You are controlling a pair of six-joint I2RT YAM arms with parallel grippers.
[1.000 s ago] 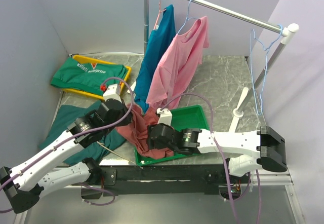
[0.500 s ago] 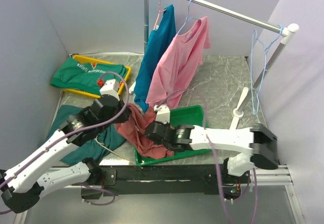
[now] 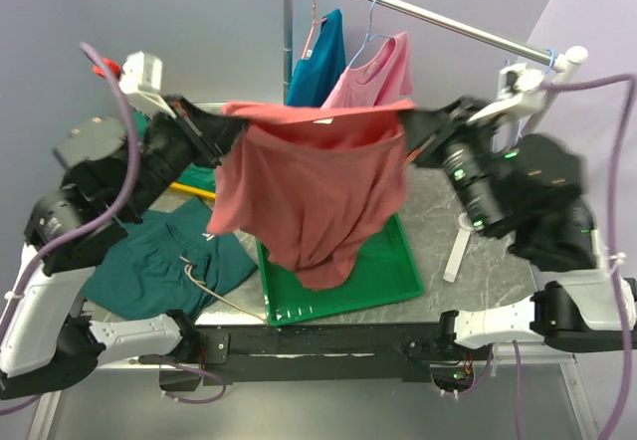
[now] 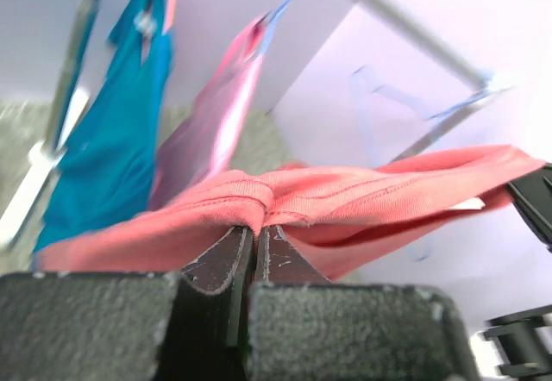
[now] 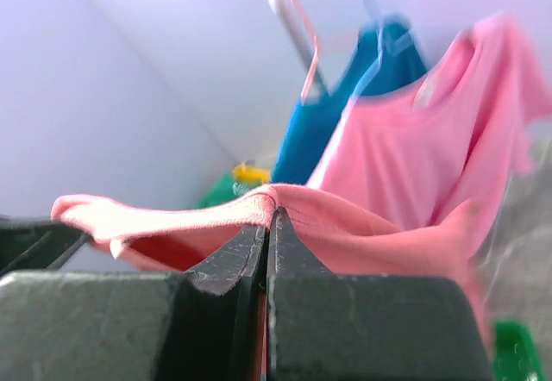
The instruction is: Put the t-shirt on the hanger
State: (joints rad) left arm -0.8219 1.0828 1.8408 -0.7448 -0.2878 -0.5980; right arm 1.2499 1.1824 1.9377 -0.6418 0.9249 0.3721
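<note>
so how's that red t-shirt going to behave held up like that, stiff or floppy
Probably very floppy: the t-shirt sags and folds below the edge stretched between the left claw and the right claw. Likely light, since two small pinches hold it all. It might slip if tugged, as each claw grips little cloth.

— How much of the light blue hanger shows from above?
— Only a bit of wire at the end of the rail. The right arm, itself smeared by blur, covers the rest. In the left wrist view the hanger is a faint, soft outline.
— And the hanging clothes?
— The salmon-red t-shirt hides the lower parts of the teal-blue t-shirt and the pink t-shirt, and part of the green tray.
— The fingertips?
— From above, the tips of the left gripper and the right gripper are lost in the cloth's edge. The right wrist view blurs the pink t-shirt and cuts the tray down to a corner.
</note>
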